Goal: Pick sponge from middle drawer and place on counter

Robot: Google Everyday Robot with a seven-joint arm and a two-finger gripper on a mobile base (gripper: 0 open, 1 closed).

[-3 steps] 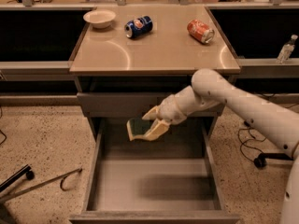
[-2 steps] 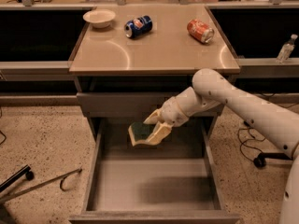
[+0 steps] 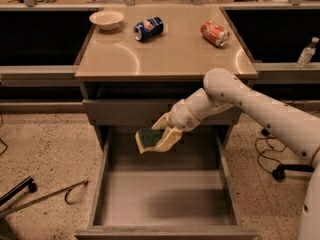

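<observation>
The sponge, dark green face over a yellow body, hangs in the air above the back of the open middle drawer. My gripper is shut on the sponge, its pale fingers clamped on the sponge's right side. My white arm reaches in from the right, in front of the cabinet. The drawer's grey tray is pulled out toward the camera and shows a bare flat bottom. The glossy beige counter lies above and behind the gripper.
On the counter stand a white bowl at the back left, a blue can lying on its side, and a red can on its side at the back right. A clear bottle stands on the right shelf. Cables lie on the floor at both sides.
My gripper with the sponge has stayed about where it was over the drawer. The sponge has tilted a little. The drawer and counter items have not moved.
</observation>
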